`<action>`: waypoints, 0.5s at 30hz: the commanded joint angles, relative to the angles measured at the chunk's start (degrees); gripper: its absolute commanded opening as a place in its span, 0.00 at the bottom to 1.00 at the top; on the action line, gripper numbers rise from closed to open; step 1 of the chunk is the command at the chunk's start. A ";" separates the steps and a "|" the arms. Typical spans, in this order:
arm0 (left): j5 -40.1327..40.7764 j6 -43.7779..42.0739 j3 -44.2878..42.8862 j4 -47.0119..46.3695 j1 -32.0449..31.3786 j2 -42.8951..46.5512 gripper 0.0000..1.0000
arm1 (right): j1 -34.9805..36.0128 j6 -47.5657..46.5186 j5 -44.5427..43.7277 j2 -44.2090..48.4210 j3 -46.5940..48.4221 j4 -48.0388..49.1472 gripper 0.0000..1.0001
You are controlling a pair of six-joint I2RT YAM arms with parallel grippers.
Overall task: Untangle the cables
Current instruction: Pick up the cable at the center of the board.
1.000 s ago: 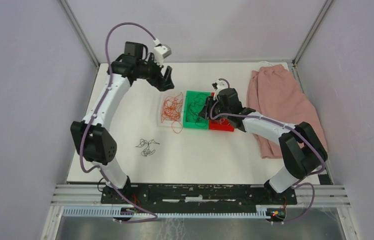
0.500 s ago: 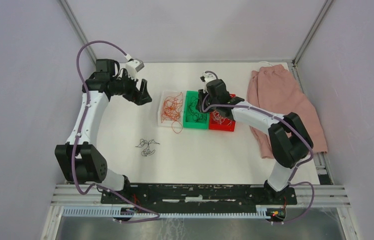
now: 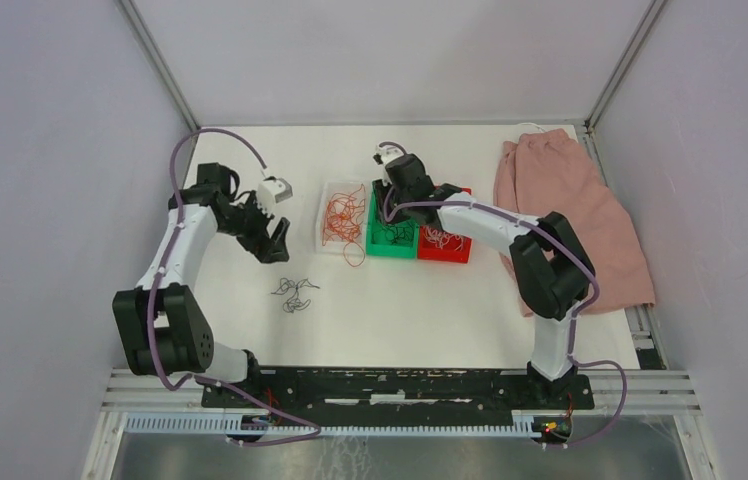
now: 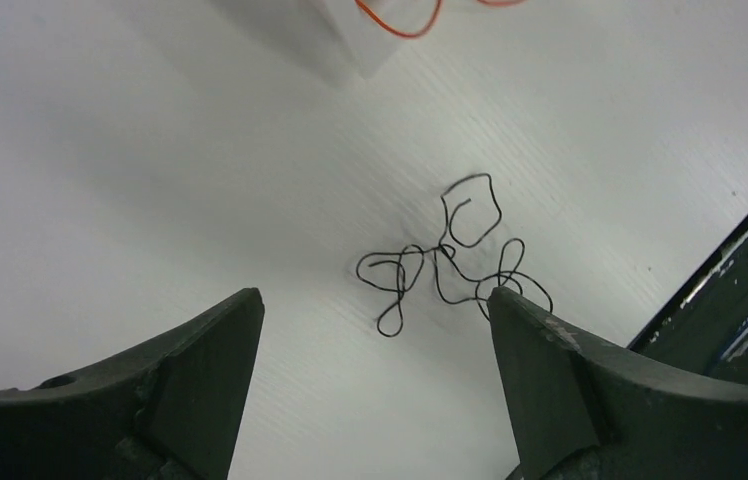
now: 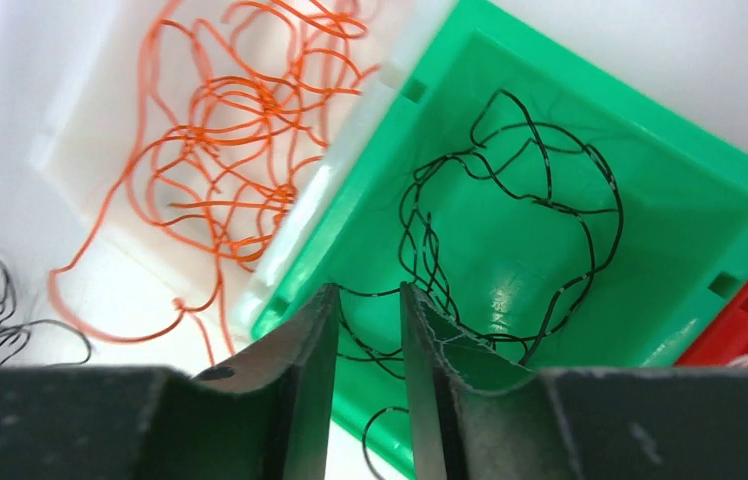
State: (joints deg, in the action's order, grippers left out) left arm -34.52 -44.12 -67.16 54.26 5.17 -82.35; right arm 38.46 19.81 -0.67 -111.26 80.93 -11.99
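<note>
The left gripper [image 3: 272,238] hangs over the bare white table [image 3: 400,310] in the left half of the overhead view, its jaws spread wide and holding nothing. In its wrist view, a loose black cable [image 4: 445,262] lies curled flat on the table, in the centre of the frame and just above the gap between the two fingers [image 4: 200,380]. Overhead, this clump sits below the gripper, apart from the trays.

The right gripper [image 3: 390,195] reaches to the upper centre of the overhead view, at the top edge of the green tray [image 3: 393,245]. In its wrist view the jaws stand only a narrow slot apart. A strand of the black cables [image 5: 425,235] in the green tray crosses that slot, and whether the strand is pinched cannot be told.

Orange cables [image 5: 220,130] fill the white tray [image 5: 90,110] touching the left side of the green one, with one orange loop trailing over its lower edge onto the table. White cables [image 3: 442,240] lie in the red tray [image 3: 455,255] on the right of the green one. A pink cloth [image 3: 560,200] lies at the right edge of the table.
</note>
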 commanded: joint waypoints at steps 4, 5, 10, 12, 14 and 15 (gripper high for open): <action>1.14 -13.53 6.45 3.97 0.15 0.83 0.73 | 6.17 -5.35 6.02 12.72 -3.23 6.72 0.53; 0.63 -14.10 6.62 4.50 0.27 0.90 0.72 | 7.22 -7.06 9.94 12.99 -4.31 7.98 0.58; -0.81 -11.99 6.53 0.76 2.52 2.80 0.81 | 10.28 -15.87 27.05 9.05 -5.93 11.50 0.64; -1.12 -9.87 6.15 -1.34 3.91 3.14 0.87 | 10.81 -17.23 32.06 6.12 -5.13 13.82 0.64; -1.34 -7.40 5.46 -2.53 5.43 3.29 0.90 | 11.78 -18.74 34.72 3.00 -3.96 15.25 0.64; -1.46 -6.28 5.13 -3.15 6.25 3.24 0.90 | 12.44 -20.10 35.22 1.45 -2.84 14.54 0.64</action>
State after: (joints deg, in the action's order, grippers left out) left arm -33.58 -53.71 -60.16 55.59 8.73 -81.41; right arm 50.02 5.89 24.75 -104.40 76.01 -0.86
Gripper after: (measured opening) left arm 0.887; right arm 0.641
